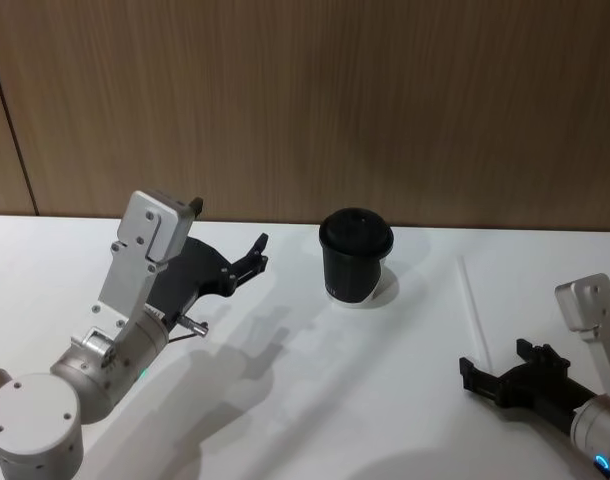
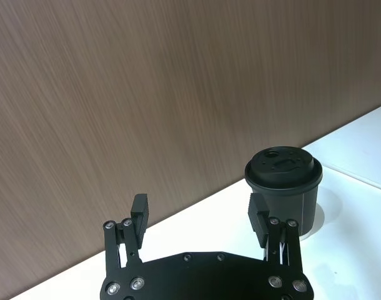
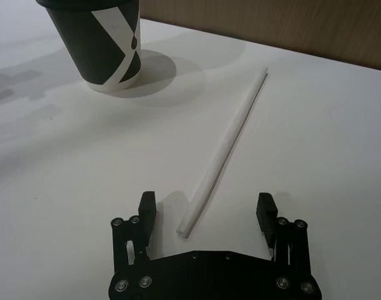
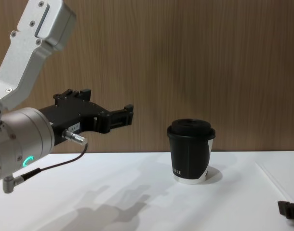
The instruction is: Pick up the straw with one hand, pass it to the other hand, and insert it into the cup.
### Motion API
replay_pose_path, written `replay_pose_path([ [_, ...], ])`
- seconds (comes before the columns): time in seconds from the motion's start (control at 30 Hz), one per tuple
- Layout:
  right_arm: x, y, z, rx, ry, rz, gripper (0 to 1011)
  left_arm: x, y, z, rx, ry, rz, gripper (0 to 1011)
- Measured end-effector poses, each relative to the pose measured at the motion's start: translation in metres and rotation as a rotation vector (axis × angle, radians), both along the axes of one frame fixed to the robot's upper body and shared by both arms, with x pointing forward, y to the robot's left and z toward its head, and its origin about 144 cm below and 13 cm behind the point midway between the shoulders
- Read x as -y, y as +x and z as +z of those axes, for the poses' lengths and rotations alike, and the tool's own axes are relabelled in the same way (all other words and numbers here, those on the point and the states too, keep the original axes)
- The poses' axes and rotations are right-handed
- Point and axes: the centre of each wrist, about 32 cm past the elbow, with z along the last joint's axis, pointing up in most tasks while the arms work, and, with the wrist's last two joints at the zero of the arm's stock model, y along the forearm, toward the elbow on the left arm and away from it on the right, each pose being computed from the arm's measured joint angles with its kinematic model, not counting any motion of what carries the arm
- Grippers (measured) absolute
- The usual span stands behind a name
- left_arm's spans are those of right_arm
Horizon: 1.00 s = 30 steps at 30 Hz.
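Cup (image 3: pixel 109 44) lid beyond right wrist view's edge

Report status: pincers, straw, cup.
Right pincer open at near end of the straw. Left pincer open, raised left of the cup. Straw flat on table, ungripped; cup upright, lidded. Nothing blocking the grasp.

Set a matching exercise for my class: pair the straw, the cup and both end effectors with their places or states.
1 thin white straw
2 black paper cup with domed lid
3 left black end effector
4 right black end effector

A upright on the white table
B open, raised left of the cup
C lying flat
D open, low at the straw's end

Pairs: 1-C, 2-A, 3-B, 4-D
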Motion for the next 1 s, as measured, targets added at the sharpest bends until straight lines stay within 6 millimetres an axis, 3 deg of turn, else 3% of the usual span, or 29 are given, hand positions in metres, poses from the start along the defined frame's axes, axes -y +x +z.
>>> replay_pose_path([
  [0.1, 0.0002, -0.0003, -0.0005, 0.0, -0.002, 0.002, 996, 0.0, 0.0, 0.0, 0.0, 0.0, 0.0, 1003],
  [0.47, 0.0008, -0.0011, -0.0018, -0.002, -0.008, 0.009, 786, 0.0, 0.0, 0.0, 0.0, 0.0, 0.0, 1003],
  [1.0, 0.0012, -0.0015, -0.0021, -0.003, -0.012, 0.01, 684, 0.0, 0.0, 0.0, 0.0, 0.0, 0.0, 1003],
])
